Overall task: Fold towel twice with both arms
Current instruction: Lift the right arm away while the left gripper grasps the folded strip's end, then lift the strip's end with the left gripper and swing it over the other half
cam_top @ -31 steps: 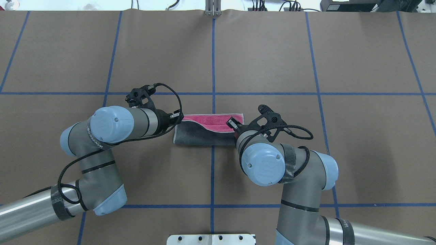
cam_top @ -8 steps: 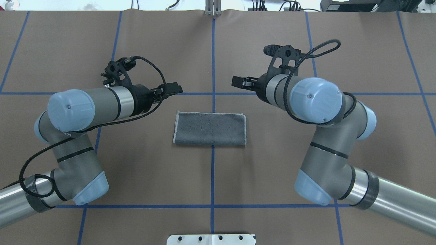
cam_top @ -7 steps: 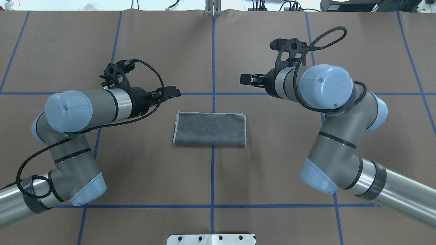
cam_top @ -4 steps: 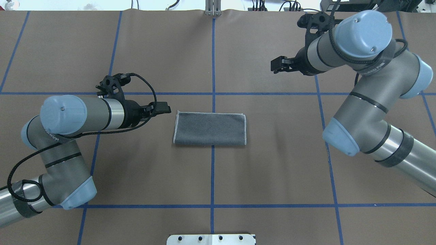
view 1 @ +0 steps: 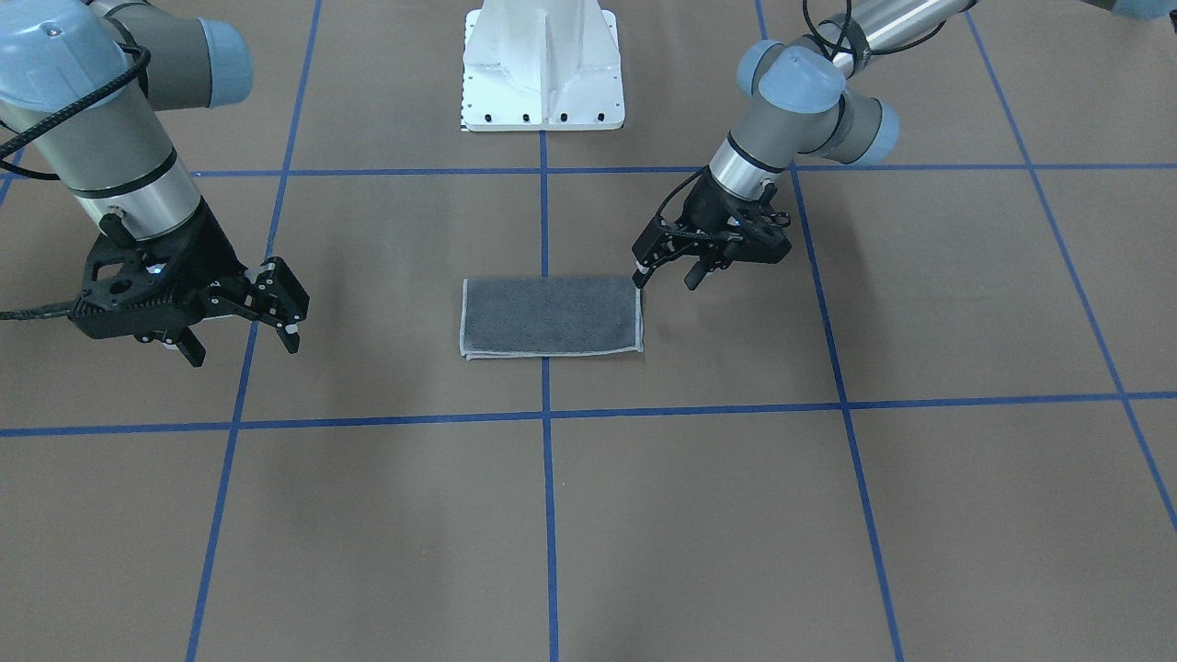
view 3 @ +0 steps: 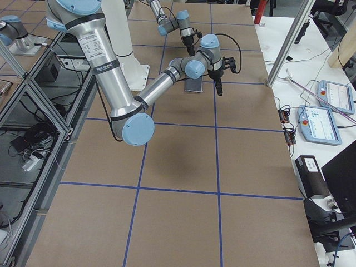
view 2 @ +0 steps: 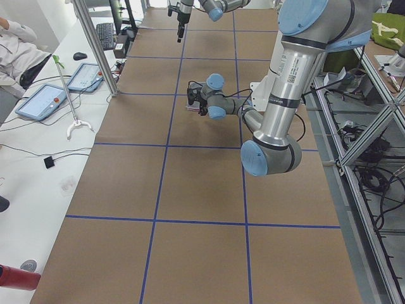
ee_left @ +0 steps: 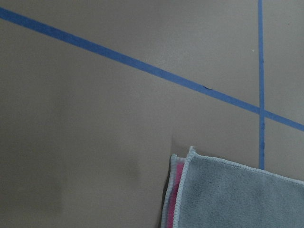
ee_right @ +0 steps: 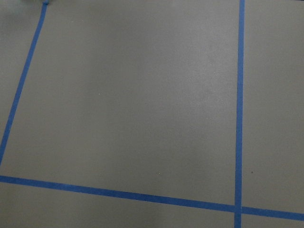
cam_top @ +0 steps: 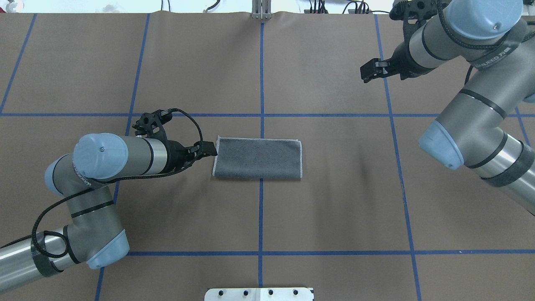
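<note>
The towel (cam_top: 257,158) lies flat near the table's middle, folded in half, dark grey face up with its light border showing; it also shows in the front view (view 1: 550,317). The left wrist view shows one towel corner (ee_left: 237,190) with a pink strip of the inner layer at its edge. My left gripper (cam_top: 209,148) is open and empty at the towel's left short edge; the front view shows its two fingers apart (view 1: 664,278). My right gripper (cam_top: 368,73) is open and empty, far off over the back right of the table, also in the front view (view 1: 245,352).
Blue tape lines (cam_top: 261,83) divide the brown table cover into squares. The white pedestal base (view 1: 542,64) stands at the robot's edge of the table. The right wrist view shows only bare cover and tape. An operators' bench with tablets (view 2: 44,101) runs along the table's far side.
Both grippers have let go of the folded towel. The right arm has swung away to the far right. The left gripper has moved up a little at the towel's left edge.
</note>
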Motion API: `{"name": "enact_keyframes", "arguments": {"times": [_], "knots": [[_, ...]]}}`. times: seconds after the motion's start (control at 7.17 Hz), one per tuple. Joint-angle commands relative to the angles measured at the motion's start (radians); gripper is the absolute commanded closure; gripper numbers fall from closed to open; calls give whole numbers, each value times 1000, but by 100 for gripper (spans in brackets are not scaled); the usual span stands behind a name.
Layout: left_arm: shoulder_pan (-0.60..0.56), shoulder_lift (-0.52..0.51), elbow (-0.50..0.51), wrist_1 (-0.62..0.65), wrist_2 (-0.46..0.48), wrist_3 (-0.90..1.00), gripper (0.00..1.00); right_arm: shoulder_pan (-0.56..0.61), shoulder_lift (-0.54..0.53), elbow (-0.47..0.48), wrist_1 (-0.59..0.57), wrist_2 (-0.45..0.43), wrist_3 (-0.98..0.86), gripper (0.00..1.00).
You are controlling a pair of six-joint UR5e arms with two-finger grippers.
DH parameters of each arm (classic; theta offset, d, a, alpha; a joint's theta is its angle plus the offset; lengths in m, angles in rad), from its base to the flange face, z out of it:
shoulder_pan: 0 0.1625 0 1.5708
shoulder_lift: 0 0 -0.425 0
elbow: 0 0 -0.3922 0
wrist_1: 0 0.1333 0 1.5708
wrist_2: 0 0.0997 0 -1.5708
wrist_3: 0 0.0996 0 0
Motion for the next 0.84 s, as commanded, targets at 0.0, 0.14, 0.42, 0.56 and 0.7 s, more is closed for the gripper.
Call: {"name": "enact_keyframes", "arguments": {"times": [0.0, 0.14, 0.42, 0.56, 0.7], "knots": [[17, -12, 4, 2, 0, -161, 37, 2, -2, 1, 1, 0, 5, 0], [22, -17, 8, 2, 2, -243, 40, 2, -2, 1, 1, 0, 8, 0], [42, -20, 21, 2, 31, -263, 41, 2, -2, 1, 1, -2, 10, 0], [43, -21, 33, 1, 31, -263, 43, 2, -2, 1, 1, -2, 10, 0], [45, -21, 36, 0, 29, -263, 43, 2, -2, 1, 1, -3, 10, 0]]}}
